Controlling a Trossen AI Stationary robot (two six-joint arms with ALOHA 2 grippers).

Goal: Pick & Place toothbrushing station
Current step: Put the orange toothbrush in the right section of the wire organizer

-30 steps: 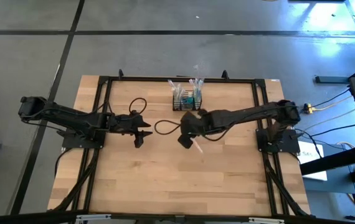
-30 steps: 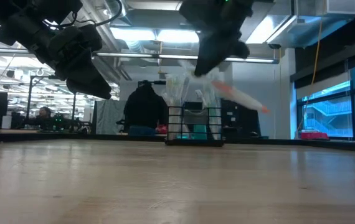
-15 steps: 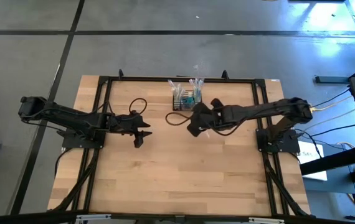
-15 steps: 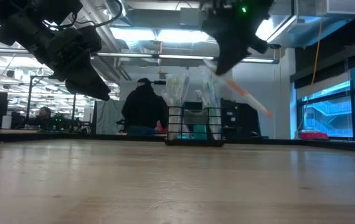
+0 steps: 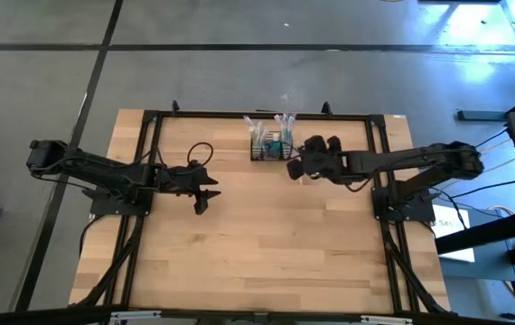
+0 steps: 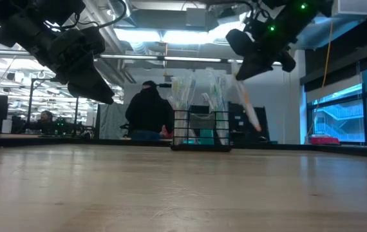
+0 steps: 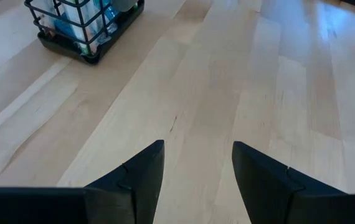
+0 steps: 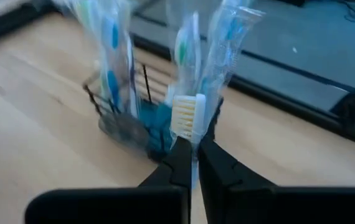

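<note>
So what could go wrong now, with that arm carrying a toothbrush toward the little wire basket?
1. The right gripper pinches the toothbrush only near its bristle head, so the long handle hanging below could swing or slip out.
2. The wire-mesh caddy already holds wrapped toothbrushes standing upright; the dangling handle might catch on them or on the rim rather than drop in.
3. A bump could push the light caddy, which sits near the table's far edge.

Your two arms were matte black, built of slim jointed segments on black bases. A thin black cable looped beside each wrist. The left claw (image 5: 205,195) carried two broad, wedge-shaped black fingers (image 7: 139,180). The right claw (image 8: 192,167) had matching dark fingers, and small green lights glowed on that arm's wrist housing.
</note>
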